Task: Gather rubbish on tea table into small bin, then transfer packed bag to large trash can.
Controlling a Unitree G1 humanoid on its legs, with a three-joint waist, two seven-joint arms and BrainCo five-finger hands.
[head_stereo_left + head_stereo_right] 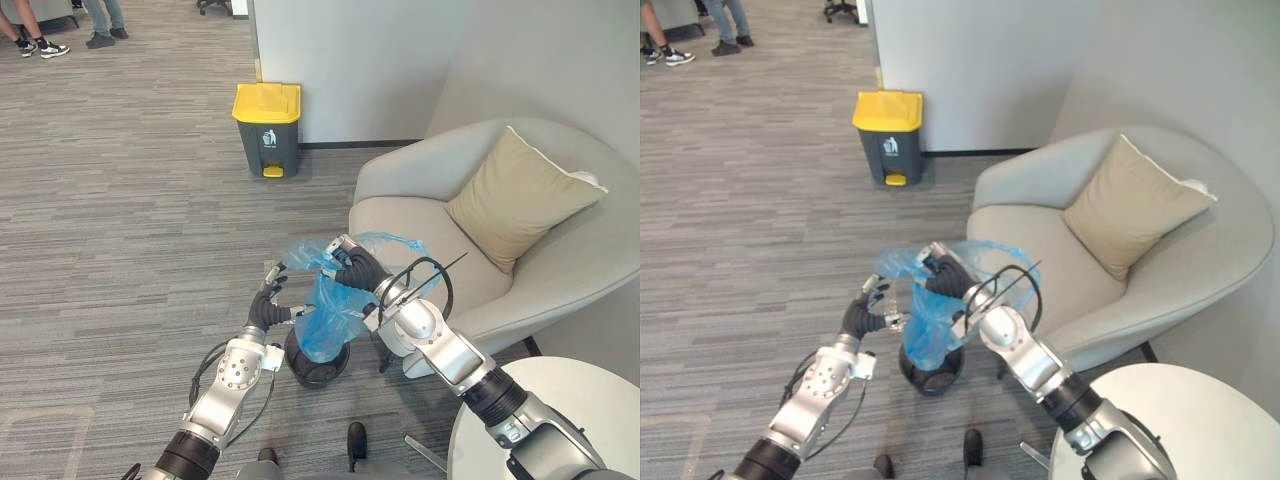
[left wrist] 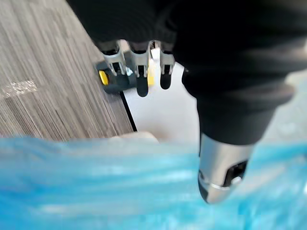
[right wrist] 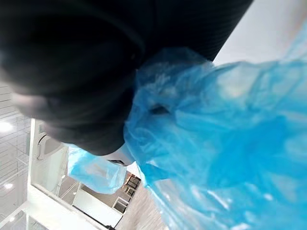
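You're on step 2: rubbish is bagged and the bag is out of the bin. R hand (image 1: pixel 352 266) is clenched on the bunched neck of the blue bag (image 1: pixel 325 320), holding it up; the right wrist view shows plastic spilling out from under its cover. L hand (image 1: pixel 272 305) sits just beside the bag's rim on the other side, fingers spread and not closed on anything. The thumb is right at the plastic, but you can't tell if it touches.

The bag's lower part hangs above the mouth of the small black bin (image 1: pixel 318 372), which stands on the carpet beside the armchair (image 1: pixel 420 215).

Next, prob. keep the bag up w/ the R hand, clear of the rim; the L hand could take a 2nd hold. Then carry it to the large trash can (image 1: pixel 266 130), well apart by the wall. Its yellow lid (image 1: pixel 267 102) is down, so you'll need that open 1st.
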